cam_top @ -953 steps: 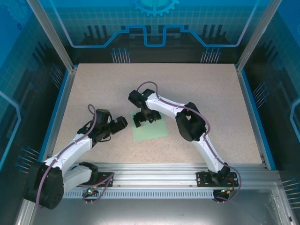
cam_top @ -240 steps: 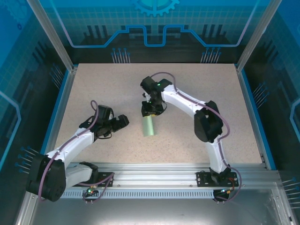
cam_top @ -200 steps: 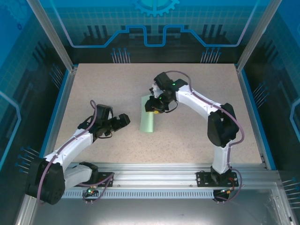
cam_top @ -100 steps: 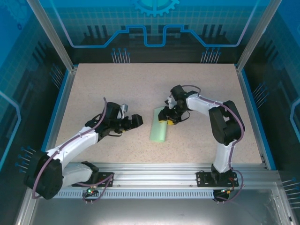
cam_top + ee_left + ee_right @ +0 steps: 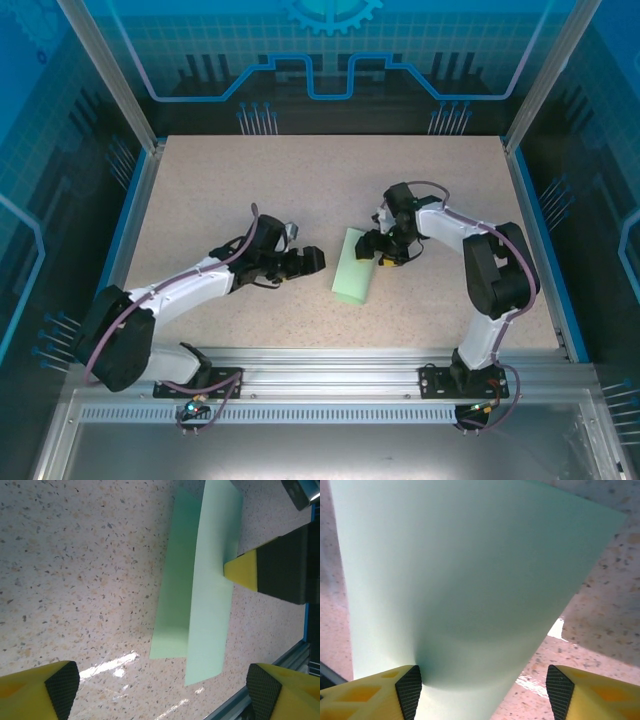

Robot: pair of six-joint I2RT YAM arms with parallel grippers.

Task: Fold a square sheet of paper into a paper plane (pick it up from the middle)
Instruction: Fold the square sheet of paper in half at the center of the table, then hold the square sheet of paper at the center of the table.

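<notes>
Just right of centre on the table (image 5: 200,200), the square sheet of paper (image 5: 353,278) is lying folded double into a long strip. At its 9 o'clock the left gripper (image 5: 314,262) is hovering, jaws wide apart, empty. At 2 o'clock the right gripper (image 5: 376,252) is straddling the strip's right side, jaws spread, one yellow fingertip (image 5: 241,573) touching its edge.

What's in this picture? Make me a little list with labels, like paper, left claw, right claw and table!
paper: square sheet of paper, pale green, folded over loosely, lying flat on the table
left gripper: open, just left of the paper, not touching it
right gripper: open, at the paper's right side, one yellow fingertip at its edge
table: speckled beige
plane: not made yet
</notes>
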